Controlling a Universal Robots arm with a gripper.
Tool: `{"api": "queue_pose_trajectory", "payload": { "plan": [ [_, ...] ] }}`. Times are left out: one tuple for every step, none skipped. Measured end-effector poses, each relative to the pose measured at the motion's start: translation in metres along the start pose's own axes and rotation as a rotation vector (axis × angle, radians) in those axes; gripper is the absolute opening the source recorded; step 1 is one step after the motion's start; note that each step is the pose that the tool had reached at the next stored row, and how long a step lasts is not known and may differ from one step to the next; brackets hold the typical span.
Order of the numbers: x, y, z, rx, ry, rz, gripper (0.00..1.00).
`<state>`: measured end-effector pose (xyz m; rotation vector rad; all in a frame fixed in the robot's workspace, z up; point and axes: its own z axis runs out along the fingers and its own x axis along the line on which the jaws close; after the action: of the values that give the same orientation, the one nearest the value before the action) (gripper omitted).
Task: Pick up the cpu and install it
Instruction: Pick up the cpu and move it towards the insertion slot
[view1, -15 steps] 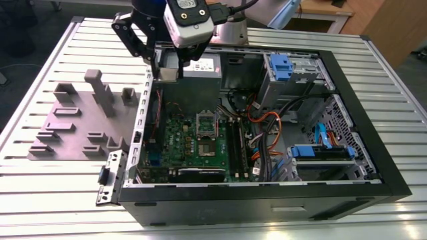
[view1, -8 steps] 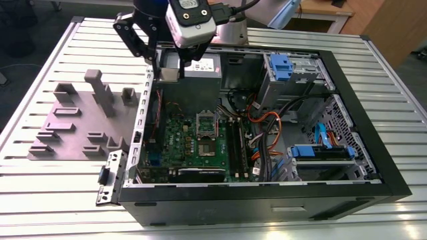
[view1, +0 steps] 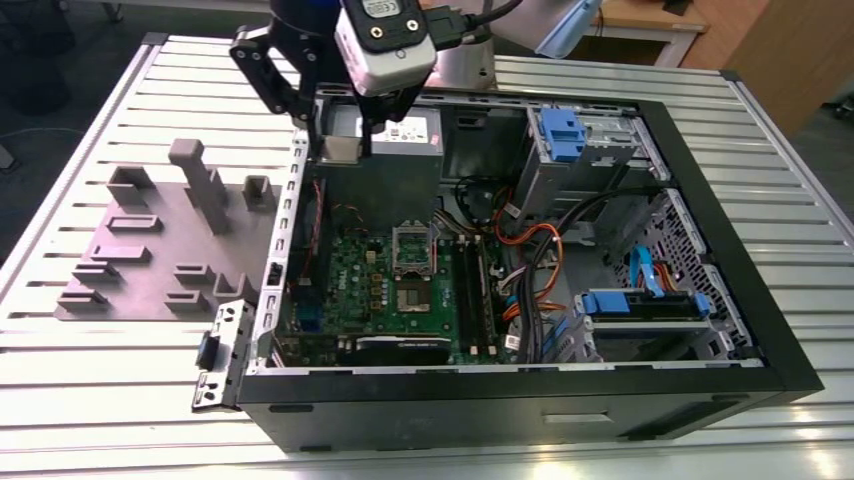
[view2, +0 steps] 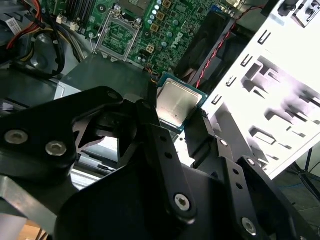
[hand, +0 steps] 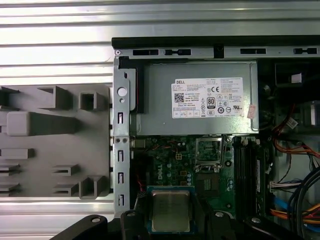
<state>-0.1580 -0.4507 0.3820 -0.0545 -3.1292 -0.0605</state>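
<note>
Already we have the cpu (view2: 177, 106) lifted, the gripper's (view2: 176, 126) fingers (view2: 150, 122) clamped on its edges over the open case (view1: 534, 412); the motherboard socket (hand: 209, 151) sits empty, installation not yet done.

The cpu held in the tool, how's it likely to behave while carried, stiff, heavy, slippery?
The small flat square cpu with its silvery metal top looks rigid, so it probably won't flex. Thin and small, it's likely light. The black tool grips only its edges, so the smooth chip might slip or tilt.
</note>
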Motion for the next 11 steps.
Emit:
{"api": "queue_pose_trajectory", "payload": {
  "plan": [
    [-0.0006,0.0001,0.0,-0.0001,-0.0001,0.0,0.47],
    [-0.0016,0.0001,0.0,-0.0001,-0.0001,0.0,0.47],
    [-0.0031,0.0001,0.0,0.0,0.0,0.0,0.47],
    [-0.0049,0.0002,0.0,-0.0001,0.0,0.0,0.47],
    [-0.0067,0.0003,0.0,0.0,0.0,0.0,0.47],
    [-0.0088,0.0003,0.0,-0.0001,0.0,0.0,0.47],
    [-0.0113,0.0004,0.0,0.0,0.0,0.0,0.47],
    [-0.014,0.0005,0.0,0.0,0.0,0.0,0.47],
    [-0.0166,0.0006,0.0,-0.0001,0.0,0.0,0.47],
    [-0.0193,0.0007,0.0,0.0,0.0,0.0,0.47],
    [-0.022,0.0008,0.0,0.0,0.0,0.0,0.47]
  ]
}}
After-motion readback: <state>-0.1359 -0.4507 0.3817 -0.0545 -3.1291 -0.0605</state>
